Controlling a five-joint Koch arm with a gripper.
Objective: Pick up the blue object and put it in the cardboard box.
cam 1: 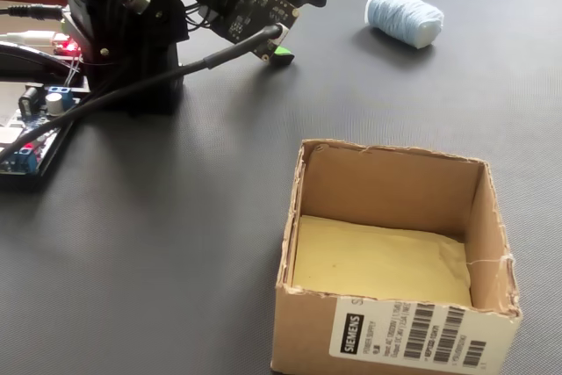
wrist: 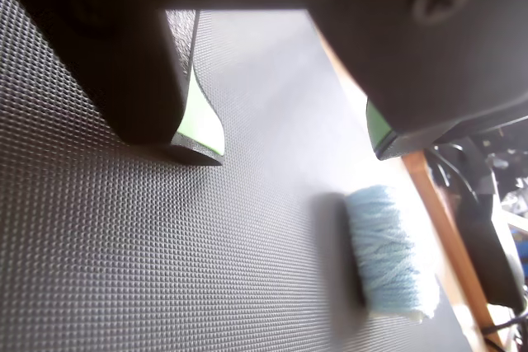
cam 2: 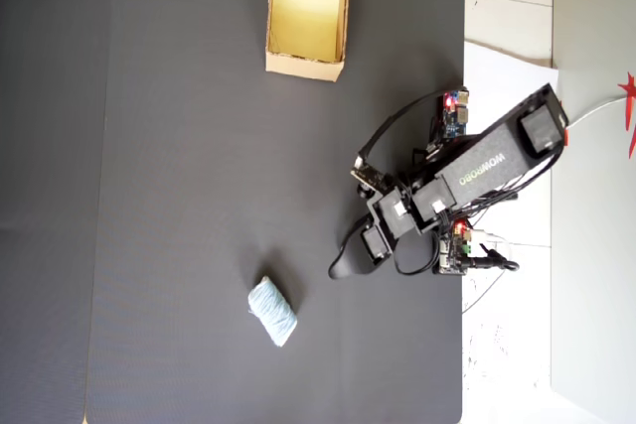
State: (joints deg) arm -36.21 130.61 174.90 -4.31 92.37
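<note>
the hand [wrist: 285,142] is spread and empty over open dark counter [cam 2: 179,146]. the blue object [cam 2: 272,312] lies on its side near the hand, long axis diagonal in the overhead view. the cardboard box [cam 2: 307,65] stands well apart.

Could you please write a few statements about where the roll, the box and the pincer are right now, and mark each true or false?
1. The small pale-blue yarn roll lies on the dark textured mat. True.
2. The tan cardboard box holds the roll. False: only its yellowish floor shows.
3. The black pincer is open with nothing between its jaws. True.
4. The pincer grips the roll. False: in the wrist view the roll lies apart from it.
5. A barcode label is on the box. True.
</note>
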